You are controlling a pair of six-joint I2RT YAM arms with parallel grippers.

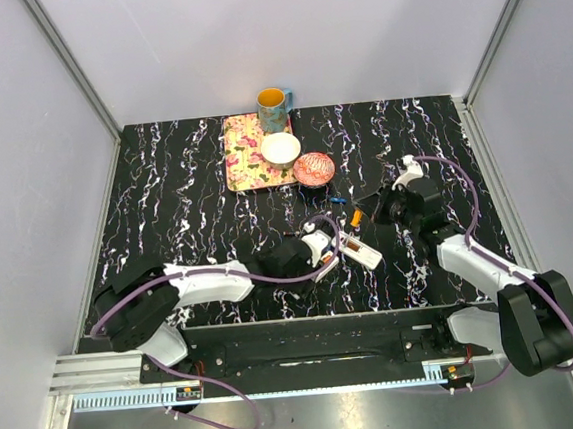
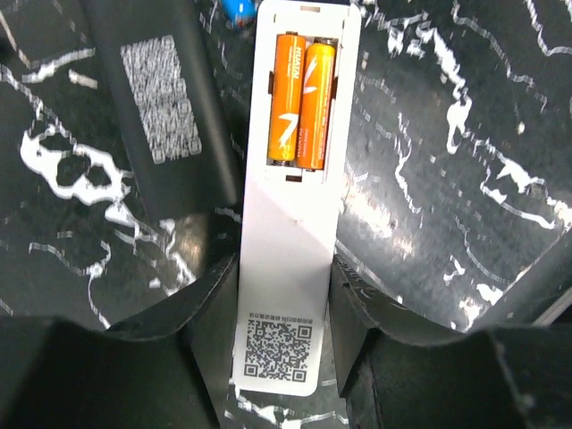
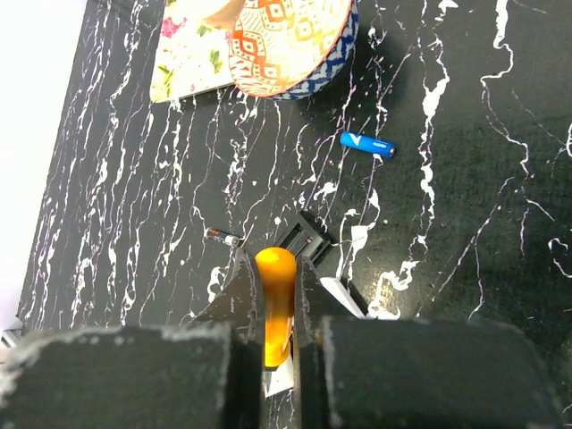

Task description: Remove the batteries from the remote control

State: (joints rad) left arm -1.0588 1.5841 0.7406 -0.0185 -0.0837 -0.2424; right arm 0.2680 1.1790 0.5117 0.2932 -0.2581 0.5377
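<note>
The white remote (image 2: 290, 223) lies back up with its cover off. Two orange batteries (image 2: 302, 103) sit side by side in its open compartment. My left gripper (image 2: 284, 295) is shut on the remote's lower end, one finger on each side; in the top view it (image 1: 322, 250) holds the remote (image 1: 363, 255) near the middle of the table's front edge. My right gripper (image 3: 277, 268) is shut on an orange screwdriver handle (image 3: 275, 304), just above the remote in the top view (image 1: 371, 210). A blue battery (image 3: 366, 144) and a small dark battery (image 3: 222, 237) lie loose on the table.
A black remote (image 2: 165, 107) lies left of the white one. A red patterned bowl (image 1: 314, 168), a white bowl (image 1: 281, 150), a floral tray (image 1: 246, 158) and a yellow mug (image 1: 273, 102) stand at the back. A black open battery holder (image 3: 304, 239) lies ahead of my right gripper.
</note>
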